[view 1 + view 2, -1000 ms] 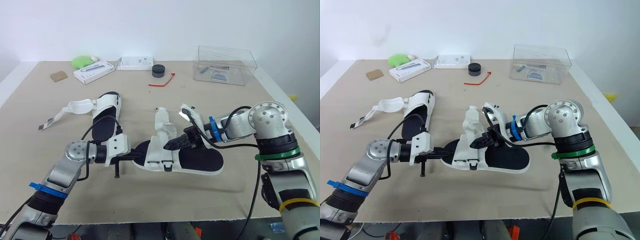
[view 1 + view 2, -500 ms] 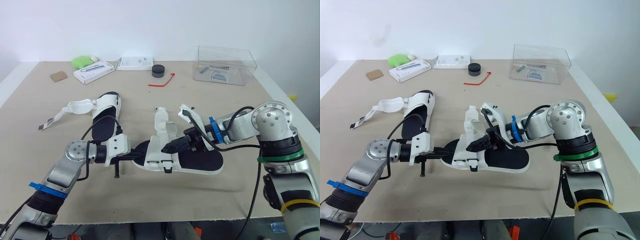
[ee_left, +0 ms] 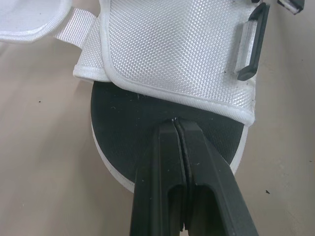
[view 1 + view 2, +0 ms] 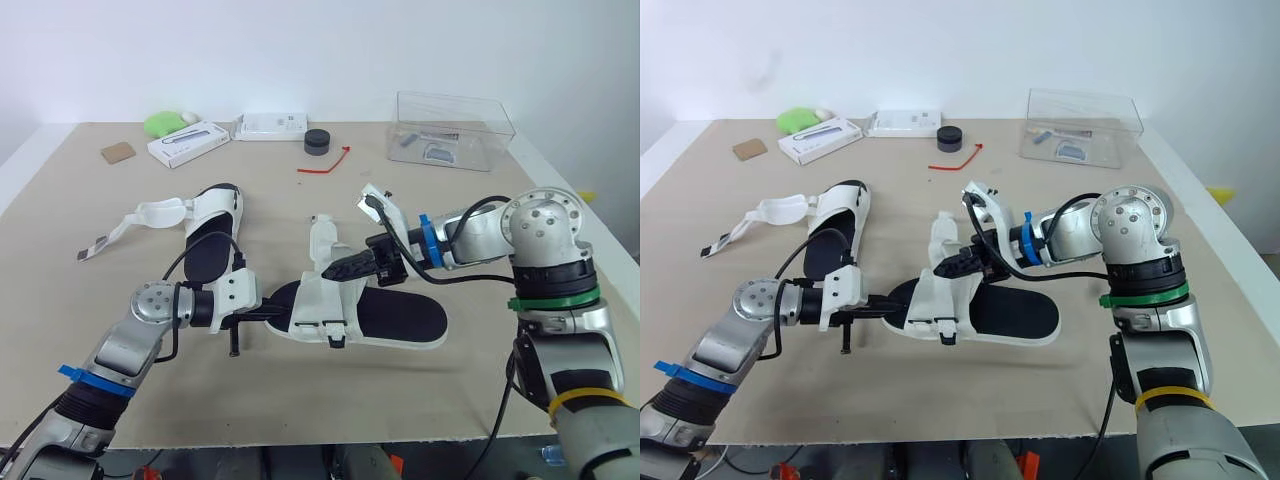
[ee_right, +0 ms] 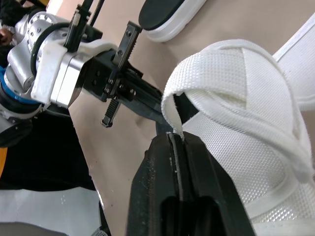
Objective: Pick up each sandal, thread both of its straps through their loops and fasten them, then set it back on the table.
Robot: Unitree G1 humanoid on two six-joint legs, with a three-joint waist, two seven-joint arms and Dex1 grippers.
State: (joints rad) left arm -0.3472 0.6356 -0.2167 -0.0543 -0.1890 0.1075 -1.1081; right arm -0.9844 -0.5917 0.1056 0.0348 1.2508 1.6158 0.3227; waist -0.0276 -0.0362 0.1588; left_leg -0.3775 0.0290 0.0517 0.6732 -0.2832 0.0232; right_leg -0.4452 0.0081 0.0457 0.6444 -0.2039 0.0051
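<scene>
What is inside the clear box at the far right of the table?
The clear box holds a few small objects, one bluish; what they are cannot be told.

beige table [image 4: 80, 330], plain white wall [image 4: 300, 50].

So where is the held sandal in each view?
Left eye view: sandal, mid-picture.
Right eye view: mid-picture again.
Left wrist view: just ahead of the left end effector.
Right wrist view: its white mesh upper, pinched by the right end effector.
Shared landmark: that white mesh upper.
</scene>
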